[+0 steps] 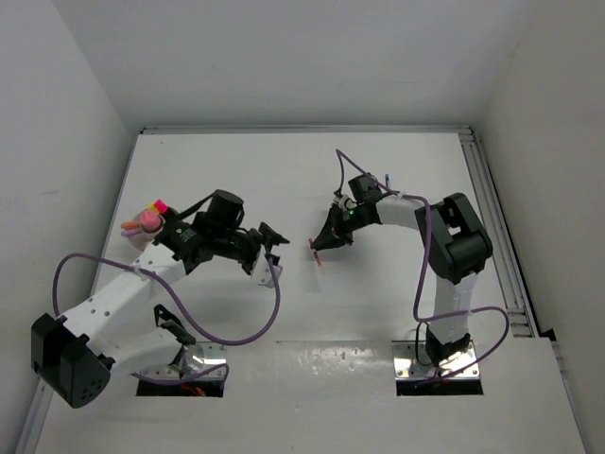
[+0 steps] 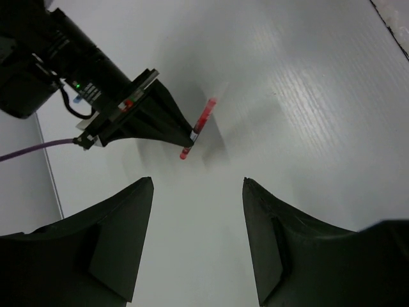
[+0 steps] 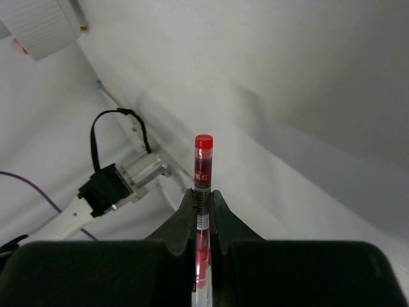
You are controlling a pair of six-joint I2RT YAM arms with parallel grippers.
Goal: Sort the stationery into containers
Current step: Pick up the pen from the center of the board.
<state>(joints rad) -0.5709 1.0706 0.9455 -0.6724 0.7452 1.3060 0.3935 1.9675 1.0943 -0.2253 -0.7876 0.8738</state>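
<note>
Dish [image 1: 142, 240] far left has a few highlighters [image 1: 151, 217] sticking out. Left gripper [image 2: 198, 184] next, jaws apart, nothing in them. Right gripper [image 3: 203, 196] is clamped on a red pen [image 3: 203, 157] around mid-table.

Red pen [image 3: 203, 169] pinched in right tool [image 3: 203, 199]; highlighters [image 1: 151, 216] sit in dish [image 1: 144, 236].

The right gripper [image 3: 202, 195] was clamped tight on a red pen [image 3: 203, 157], whose capped end jutted out past the fingertips. The left gripper [image 2: 198, 183] had its fingers [image 2: 121, 243] spread with nothing between them, their tips facing the right gripper's and apart from them. The left arm [image 1: 118, 293] and right arm [image 1: 452, 248] were bent at the elbow and angled inward.
</note>
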